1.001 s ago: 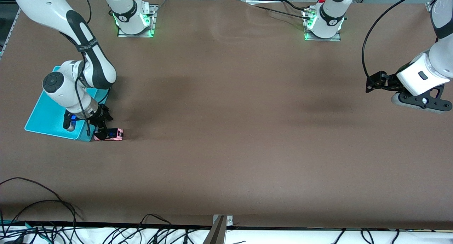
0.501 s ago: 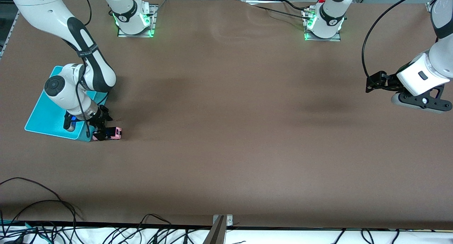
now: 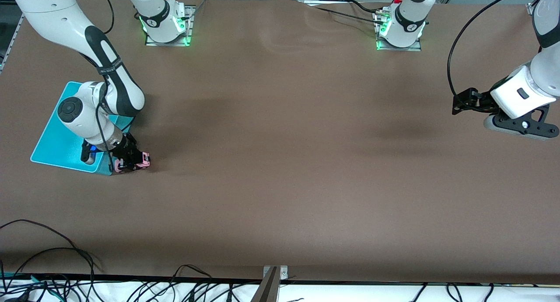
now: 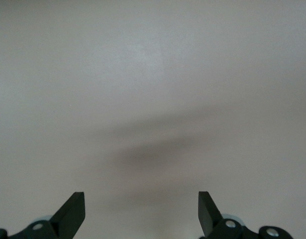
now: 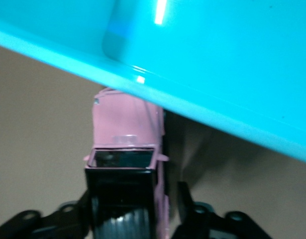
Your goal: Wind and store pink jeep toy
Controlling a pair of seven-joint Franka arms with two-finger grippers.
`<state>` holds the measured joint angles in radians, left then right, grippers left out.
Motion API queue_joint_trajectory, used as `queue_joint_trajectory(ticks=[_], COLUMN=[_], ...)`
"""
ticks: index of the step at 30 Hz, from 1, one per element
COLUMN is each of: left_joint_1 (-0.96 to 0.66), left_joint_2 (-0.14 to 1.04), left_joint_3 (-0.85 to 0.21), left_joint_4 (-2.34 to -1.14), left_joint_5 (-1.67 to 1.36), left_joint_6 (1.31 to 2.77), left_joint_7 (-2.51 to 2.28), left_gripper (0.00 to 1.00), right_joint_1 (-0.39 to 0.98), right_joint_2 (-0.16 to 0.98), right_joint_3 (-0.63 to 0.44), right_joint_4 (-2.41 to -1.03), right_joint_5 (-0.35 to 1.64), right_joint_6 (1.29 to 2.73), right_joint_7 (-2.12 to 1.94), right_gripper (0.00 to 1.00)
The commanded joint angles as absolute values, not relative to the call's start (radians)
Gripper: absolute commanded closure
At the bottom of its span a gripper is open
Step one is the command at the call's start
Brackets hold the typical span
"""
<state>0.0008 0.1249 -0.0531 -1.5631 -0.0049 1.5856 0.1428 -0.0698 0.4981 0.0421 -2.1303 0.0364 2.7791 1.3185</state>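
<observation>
beside the turquoise bin (image 3: 57, 140), right gripper (image 3: 127, 159) was closing on the pink jeep toy (image 3: 139, 161), which wasn't stored yet; left gripper (image 3: 464, 103) waited open.

Right end effector (image 3: 127, 160) on pink jeep toy (image 3: 132, 162) beside turquoise bin (image 3: 61, 140)

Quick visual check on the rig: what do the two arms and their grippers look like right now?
Both arms have glossy white shells with black joint sections. The right arm carries a black band with white lettering and a thin black cable along it. The left arm trails a long looping black cable. The right gripper and left gripper are black with two fingers. Green lights glow at both bases.
</observation>
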Motion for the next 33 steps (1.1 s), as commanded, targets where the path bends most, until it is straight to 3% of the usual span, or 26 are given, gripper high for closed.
queue_joint_trajectory(ticks=[1,11,24,33], left_joint_1=[0.008,0.009,0.009,0.009], left_joint_2=[0.138,0.138,0.138,0.138], left_joint_3=[-0.055,-0.055,-0.055,-0.055], left_joint_4=[-1.532,-1.532,-1.532,-1.532], left_joint_5=[-0.011,-0.012,-0.012,-0.012], left_joint_6=[1.571,1.571,1.571,1.571], left_joint_7=[0.14,0.141,0.141,0.143], left_gripper=[0.0,0.0,0.0,0.0], right_joint_1=[-0.064,-0.064,-0.063,-0.063], right_joint_2=[0.514,0.479,0.331,0.272], right_joint_3=[0.034,0.044,0.126,0.144], right_joint_4=[-2.112,-2.108,-2.072,-2.025], right_joint_5=[0.02,-0.002,-0.017,-0.051], right_joint_6=[2.786,2.778,2.571,2.318], right_joint_7=[1.33,1.322,1.295,0.927], right_gripper=[0.77,1.0,1.0,1.0])
